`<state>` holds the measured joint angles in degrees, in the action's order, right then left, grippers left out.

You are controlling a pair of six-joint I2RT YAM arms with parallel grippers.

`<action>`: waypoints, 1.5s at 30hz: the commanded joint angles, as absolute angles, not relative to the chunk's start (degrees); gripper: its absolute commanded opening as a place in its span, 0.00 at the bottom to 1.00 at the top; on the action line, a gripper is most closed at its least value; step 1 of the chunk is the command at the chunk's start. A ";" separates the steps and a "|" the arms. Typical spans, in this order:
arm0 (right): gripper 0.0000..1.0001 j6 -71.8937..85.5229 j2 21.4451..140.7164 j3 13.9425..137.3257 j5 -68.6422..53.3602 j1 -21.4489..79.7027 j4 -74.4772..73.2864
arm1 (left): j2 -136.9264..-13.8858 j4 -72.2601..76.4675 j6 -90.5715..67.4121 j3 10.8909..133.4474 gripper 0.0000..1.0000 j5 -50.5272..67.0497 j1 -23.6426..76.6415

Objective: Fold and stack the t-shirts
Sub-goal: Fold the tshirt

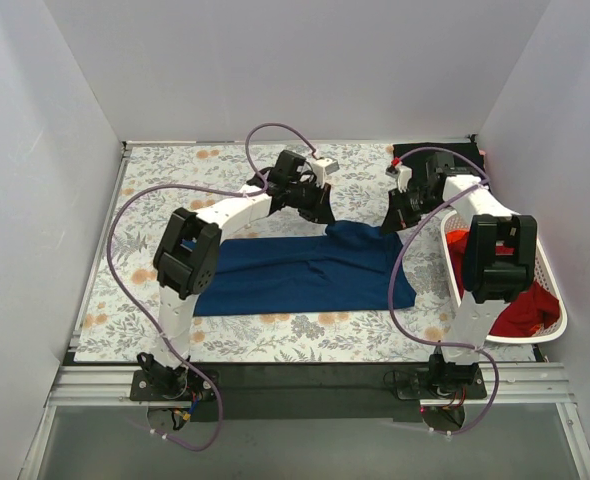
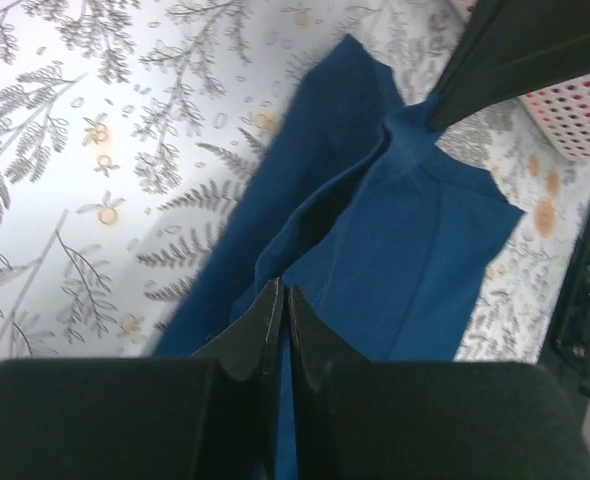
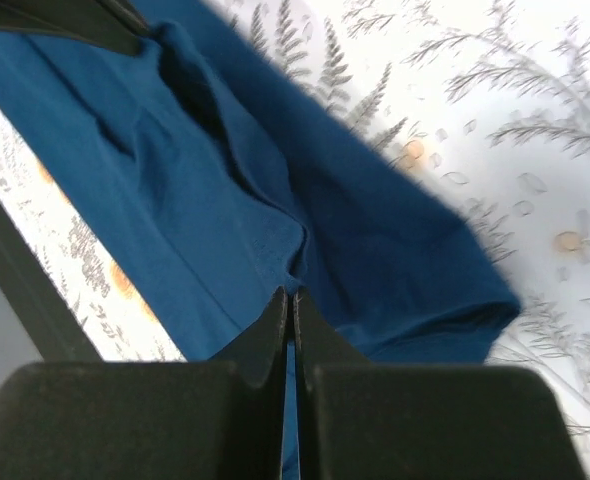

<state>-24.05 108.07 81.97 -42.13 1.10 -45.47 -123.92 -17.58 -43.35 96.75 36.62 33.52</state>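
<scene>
A navy blue t-shirt (image 1: 305,272) lies spread across the middle of the floral table cover, its far edge lifted. My left gripper (image 1: 325,216) is shut on the shirt's far edge; in the left wrist view its jaws (image 2: 280,292) pinch the blue cloth (image 2: 415,240). My right gripper (image 1: 395,222) is shut on the same far edge further right; in the right wrist view the jaws (image 3: 291,296) pinch the cloth (image 3: 175,200). A black t-shirt (image 1: 443,154) lies at the far right corner. Red shirts (image 1: 520,305) fill the basket.
A white slotted basket (image 1: 553,285) stands at the right edge beside the right arm; its corner shows in the left wrist view (image 2: 575,110). White walls close the table on three sides. Purple cables loop over both arms.
</scene>
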 commanded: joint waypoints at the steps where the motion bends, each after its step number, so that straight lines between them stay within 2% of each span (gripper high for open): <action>1: 0.01 -26.89 104.86 78.49 -45.69 1.49 -46.49 | -115.67 -15.29 -42.63 92.30 0.00 39.72 33.93; 14: 0.01 -34.80 94.23 64.87 -46.58 2.64 -49.30 | -100.30 -14.50 -39.55 72.35 0.00 44.74 35.59; 26: 0.01 -39.63 88.77 55.47 -42.81 5.36 -51.24 | -97.74 -12.92 -39.29 60.92 0.00 40.43 38.85; 34: 0.01 -40.87 89.20 54.93 -41.92 6.86 -51.77 | -96.94 -14.41 -37.88 60.55 0.00 40.96 39.11; 45: 0.01 -39.11 94.83 64.60 -41.40 6.42 -51.77 | -100.81 -15.73 -38.93 67.15 0.00 38.94 38.15</action>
